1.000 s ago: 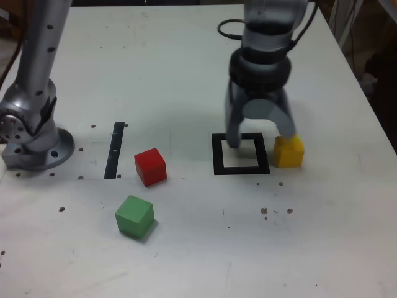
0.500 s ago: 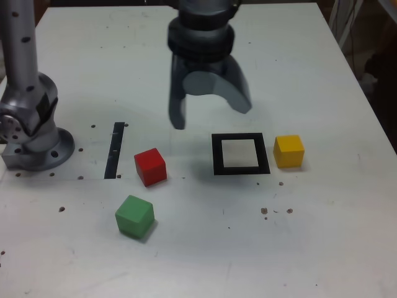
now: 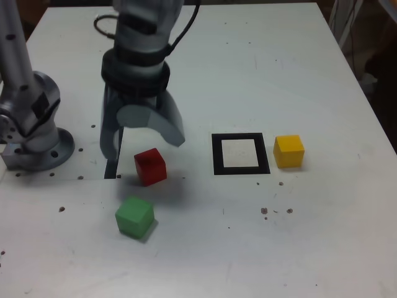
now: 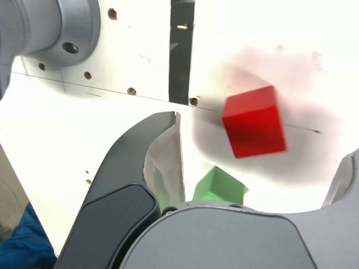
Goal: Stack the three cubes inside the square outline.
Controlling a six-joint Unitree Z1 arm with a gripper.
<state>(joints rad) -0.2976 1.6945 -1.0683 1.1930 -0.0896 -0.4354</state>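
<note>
- The gripper point(image 3: 142, 141) is grey metal with two curved, claw-like jaws, spread wide and holding nothing; it hangs just above the red cube point(image 3: 151, 166).
- The red cube is a matte solid block with sharp edges, sitting on the table point(image 3: 260, 56), a white, scuffed surface dotted with small dark specks.
- The green cube point(image 3: 134, 215) is the same kind of block, lying near the red one toward the camera and turned at a slant.
- The yellow cube point(image 3: 289, 151) sits just beside the outline point(image 3: 240, 154) on the exterior view's right, not inside it.
- The outline is a flat thick black square frame with a pale, bare centre.
- A thin black strip point(image 3: 114, 155) lies flat beside the red cube, partly hidden by one jaw.
- The exterior view alone shows the yellow cube and the outline.
- The wrist view shows the red cube point(image 4: 255, 121) between the parted jaws, blurred, with the green cube point(image 4: 220, 188) half hidden behind the gripper's body, and the round metal arm base point(image 4: 61, 28) with bolt holes.
</note>
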